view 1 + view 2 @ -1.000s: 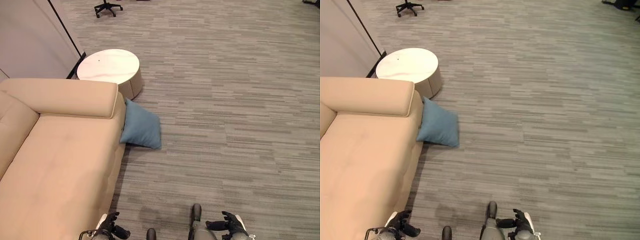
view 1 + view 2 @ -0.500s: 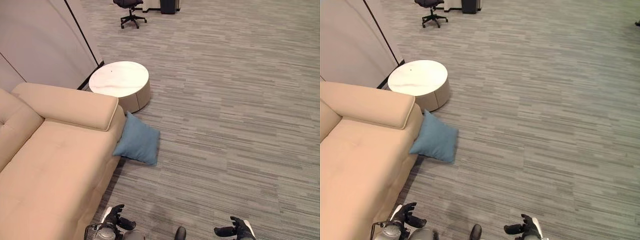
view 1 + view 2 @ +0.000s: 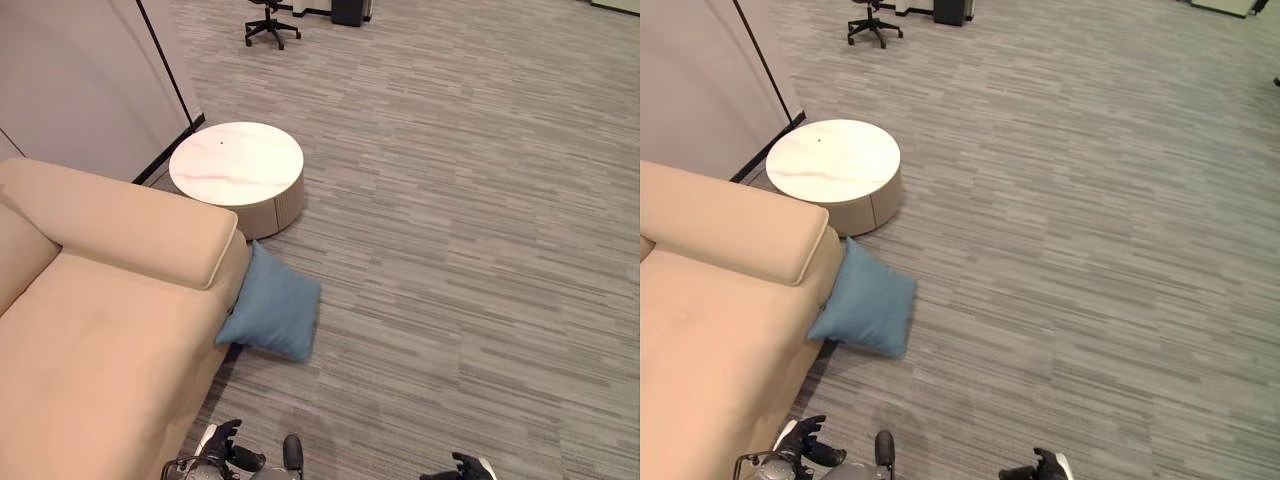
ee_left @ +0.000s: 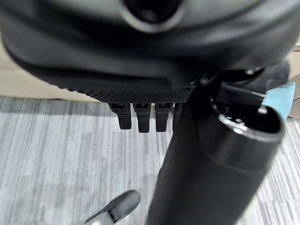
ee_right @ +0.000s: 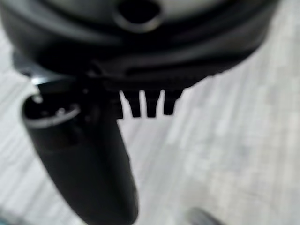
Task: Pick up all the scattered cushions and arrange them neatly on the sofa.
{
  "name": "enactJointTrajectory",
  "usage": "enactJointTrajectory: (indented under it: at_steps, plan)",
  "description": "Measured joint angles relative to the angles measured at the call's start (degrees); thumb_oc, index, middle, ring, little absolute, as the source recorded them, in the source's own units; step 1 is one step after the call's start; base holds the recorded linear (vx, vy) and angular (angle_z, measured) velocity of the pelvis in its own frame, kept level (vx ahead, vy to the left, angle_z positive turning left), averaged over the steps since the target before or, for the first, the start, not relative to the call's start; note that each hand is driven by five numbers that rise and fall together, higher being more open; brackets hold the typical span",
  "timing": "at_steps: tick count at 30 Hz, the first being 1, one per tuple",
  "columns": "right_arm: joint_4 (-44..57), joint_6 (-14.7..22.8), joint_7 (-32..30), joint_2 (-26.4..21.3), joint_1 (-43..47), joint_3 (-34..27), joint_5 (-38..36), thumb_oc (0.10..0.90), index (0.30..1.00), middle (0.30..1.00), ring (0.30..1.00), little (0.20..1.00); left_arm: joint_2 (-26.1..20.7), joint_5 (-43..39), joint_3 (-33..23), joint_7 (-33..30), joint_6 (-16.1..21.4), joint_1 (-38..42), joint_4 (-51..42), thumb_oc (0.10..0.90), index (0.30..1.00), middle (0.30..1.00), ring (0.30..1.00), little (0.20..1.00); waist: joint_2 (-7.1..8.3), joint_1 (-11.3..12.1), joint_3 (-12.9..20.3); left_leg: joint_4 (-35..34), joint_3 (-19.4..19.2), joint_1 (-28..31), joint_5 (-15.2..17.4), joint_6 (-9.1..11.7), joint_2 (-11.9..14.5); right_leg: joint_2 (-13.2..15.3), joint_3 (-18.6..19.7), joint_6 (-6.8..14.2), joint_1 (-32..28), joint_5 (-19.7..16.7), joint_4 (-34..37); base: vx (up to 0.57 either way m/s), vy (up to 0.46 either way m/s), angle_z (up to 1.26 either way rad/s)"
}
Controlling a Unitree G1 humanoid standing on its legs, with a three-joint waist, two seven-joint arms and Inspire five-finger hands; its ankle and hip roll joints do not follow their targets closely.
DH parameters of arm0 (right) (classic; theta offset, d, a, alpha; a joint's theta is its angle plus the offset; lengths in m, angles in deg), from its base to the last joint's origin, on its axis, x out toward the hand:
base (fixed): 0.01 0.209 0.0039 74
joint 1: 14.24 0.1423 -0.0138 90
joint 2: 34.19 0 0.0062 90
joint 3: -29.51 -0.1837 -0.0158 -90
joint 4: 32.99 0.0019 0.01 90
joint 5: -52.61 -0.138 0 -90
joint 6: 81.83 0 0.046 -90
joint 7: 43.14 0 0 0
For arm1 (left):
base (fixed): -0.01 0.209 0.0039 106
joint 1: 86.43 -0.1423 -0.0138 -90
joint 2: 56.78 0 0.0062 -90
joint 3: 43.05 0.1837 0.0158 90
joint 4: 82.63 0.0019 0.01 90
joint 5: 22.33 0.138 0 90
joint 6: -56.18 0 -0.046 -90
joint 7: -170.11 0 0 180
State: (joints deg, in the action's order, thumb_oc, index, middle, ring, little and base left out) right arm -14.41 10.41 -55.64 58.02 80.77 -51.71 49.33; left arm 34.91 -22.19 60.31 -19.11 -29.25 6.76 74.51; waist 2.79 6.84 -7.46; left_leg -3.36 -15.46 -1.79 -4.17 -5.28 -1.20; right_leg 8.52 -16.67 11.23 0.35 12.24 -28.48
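The blue cushion (image 3: pixel 270 315) lay on the grey carpet (image 3: pixel 470 220), propped at a tilt against the right end of the beige sofa (image 3: pixel 90 320), just below its armrest and just near of the round white side table (image 3: pixel 237 164). No other cushion was on the floor in the head views, and the sofa seat was bare.

Both hands hung low at the near edge, well apart from the cushion. The left hand (image 3: pixel 228 455) had its fingers relaxed and spread, gripping nothing; its wrist view showed straight fingers (image 4: pixel 143 117) over carpet. The right hand (image 3: pixel 1038 467) likewise looked empty, fingers (image 5: pixel 151 104) straight and apart.

The step in hand was probably the approach. To do it well, the robot would likely need to close in and crouch, take the cushion by its free right edge or with both hands on opposite sides, then lift it clear of the armrest before setting it against the sofa back.
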Motion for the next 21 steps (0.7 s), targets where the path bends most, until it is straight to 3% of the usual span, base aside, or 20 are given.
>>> enactJointTrajectory:
  at_steps: [1, 2, 3, 5, 6, 7, 8, 12, 14, 15, 17, 18, 20, 21]
  plan:
    - [0.5, 0.2, 0.0, 0.0, 0.1, 0.0, 0.1, 0.8, 0.9, 0.9, 0.9, 0.9, -0.4, 0.0, 0.2, 0.0, 0.0, 0.3, -0.1, 0.8, 0.9, 0.9, 0.9, 0.9, 0.3, 0.0, -0.1, 0.0, 0.7, 0.9, 0.7, -0.3, -0.4, 1.6, 0.3, 2.2, 3.1, 0.7, -7.1, 0.17, 0.017, 0.24]
    - [0.9, 0.4, 0.0, 0.0, 0.2, 0.0, 0.2, 0.8, 0.9, 0.9, 0.9, 0.9, -0.7, 0.0, 0.3, -0.1, 0.0, 0.4, -0.1, 0.8, 0.9, 0.9, 0.9, 0.9, 0.45, 0.2, -0.2, 0.0, 1.1, 1.7, 1.5, -0.8, -0.8, 2.8, 1.4, 2.9, 5.9, 1.1, -11.2, 0.27, -0.05, 0.44]
    - [1.0, 0.5, 0.0, 0.0, 0.5, 0.0, 0.2, 0.8, 0.9, 0.9, 0.9, 0.9, -0.7, 0.0, 0.6, -0.2, 0.0, 0.3, -0.2, 0.8, 0.9, 0.9, 0.9, 0.9, -0.12, 0.2, -0.5, -0.5, 2.6, 3.5, 2.6, -1.4, -1.0, 3.8, 1.4, 2.3, 9.0, 1.6, -11.7, 0.21, -0.067, 0.48]
    - [1.0, 0.6, 0.0, -0.1, 0.4, 0.4, 0.2, 0.8, 0.9, 0.9, 0.9, 0.9, -0.5, 0.0, 0.7, -0.1, 0.1, 0.1, -0.3, 0.8, 0.9, 0.9, 0.9, 0.9, -0.84, 0.0, -0.8, -1.0, 3.8, 4.8, 2.1, -0.6, -0.9, 3.9, 1.1, 1.0, 10.7, 1.2, -5.6, 0.15, -0.074, 0.55]
    - [1.0, 0.6, 0.1, -0.2, 0.3, 0.8, 0.2, 0.8, 0.9, 0.9, 0.9, 0.9, -0.4, 0.0, 0.6, -0.1, 0.1, 0.0, -0.3, 0.8, 0.9, 0.9, 0.9, 0.9, -0.71, -0.2, -0.8, -1.0, 5.1, 5.0, 2.2, -0.4, -0.9, 3.9, 0.9, -0.6, 10.8, 0.3, 0.4, 0.27, -0.161, 0.62]
    - [0.9, 0.4, 0.4, -0.2, 0.5, 0.8, 0.2, 0.8, 0.9, 0.9, 0.9, 0.9, -0.2, 0.0, 0.7, -0.2, 0.1, 0.2, -0.1, 0.8, 0.9, 0.9, 0.9, 0.9, -0.98, -0.3, -1.0, -1.1, 6.5, 5.2, 3.0, -0.3, -0.6, 3.9, 2.4, -2.2, 12.7, -1.7, 5.4, 0.21, -0.133, 0.53]
    - [0.9, 0.5, 0.4, -0.2, 0.6, 0.7, 0.2, 0.8, 0.9, 0.9, 0.9, 0.9, 0.1, 0.0, 0.7, -0.2, 0.1, -0.1, 0.5, 0.8, 0.9, 0.9, 0.9, 0.9, -1.41, -0.6, -1.2, -1.1, 7.8, 5.3, 3.7, 0.1, -0.5, 3.3, 5.0, -2.0, 13.8, -3.3, 8.9, 0.23, -0.168, 0.48]
    - [1.5, 0.5, 0.7, -0.2, -0.5, 0.7, 0.1, 0.8, 0.9, 0.9, 0.9, 0.9, 0.6, 0.0, 1.2, -0.2, -0.1, -1.5, 2.8, 0.8, 0.9, 0.9, 0.9, 0.9, -2.33, -2.6, -1.5, -1.6, 11.4, 7.1, 4.4, 3.2, 1.2, 1.2, 10.8, -2.8, 12.5, -16.3, 20.2, 0.22, -0.225, 0.47]
    - [1.2, 0.3, 0.9, -0.6, -0.9, 0.7, 0.1, 0.8, 0.9, 0.9, 0.9, 0.9, 1.3, -0.1, 1.0, -0.2, 0.0, -1.8, 3.3, 0.8, 0.9, 0.9, 0.9, 0.9, -3.32, -3.1, -1.6, -0.6, 12.8, 7.0, 3.8, 5.0, 3.0, -0.9, 8.3, -6.0, 8.3, -18.4, 25.5, 0.15, -0.255, 0.44]
    - [0.3, 0.0, 1.0, -0.9, -0.5, 0.6, 0.1, 0.8, 0.9, 0.9, 0.9, 0.9, 1.4, -0.1, 0.4, -0.4, 0.1, -1.8, 3.7, 0.8, 0.9, 0.9, 0.9, 0.9, -3.51, -3.1, -1.6, 1.9, 13.2, 6.8, 3.6, 6.2, 4.4, -2.0, 7.0, -6.5, 5.4, -18.7, 27.6, 0.1, -0.306, 0.32]
    - [0.3, 0.0, 1.0, -1.2, -0.7, 0.3, 0.1, 0.8, 0.9, 0.9, 0.9, 0.9, 1.3, -0.1, 0.1, -0.4, 0.2, -1.6, 3.7, 0.8, 0.9, 0.9, 0.9, 0.9, -3.13, -3.1, -1.5, 5.5, 14.1, 5.1, 3.1, 6.9, 5.0, -2.7, 6.0, -6.6, 3.7, -17.7, 28.2, 0.07, -0.247, 0.4]
    - [0.4, 0.2, 0.9, -1.7, -1.1, 0.3, 0.1, 0.8, 0.9, 0.9, 0.9, 0.9, 1.2, -0.1, 0.1, -0.3, 0.2, -0.4, 3.7, 0.8, 0.9, 0.9, 0.9, 0.9, -2.21, -3.3, -1.0, 8.2, 15.2, 3.5, 2.6, 8.5, 5.0, -2.4, 4.5, -7.1, 2.6, -17.5, 30.3, 0.0, -0.178, 0.46]
    - [0.4, 0.2, 0.9, -2.3, -0.6, 0.0, -0.1, 0.8, 0.9, 0.9, 0.9, 0.9, 1.6, -0.1, 0.1, -0.2, 0.3, 0.2, 3.4, 0.8, 0.9, 0.9, 0.9, 0.9, -2.33, -3.2, -1.3, 9.8, 15.5, 2.1, 1.9, 9.7, 5.6, -3.1, 3.6, -7.8, 2.1, -17.3, 31.1, 0.0, -0.243, 0.45]
    - [0.5, 0.4, 0.9, -2.6, 0.2, -0.5, -0.6, 0.8, 0.9, 0.9, 0.9, 0.9, 2.1, -0.2, 0.1, -0.3, 0.4, 1.2, 3.5, 0.8, 0.9, 0.9, 0.9, 0.9, -2.16, -3.3, -1.7, 14.7, 16.1, -2.0, 1.1, 11.0, 6.1, -3.9, 2.2, -8.9, 2.2, -16.9, 31.1, 0.07, -0.28, 0.55]
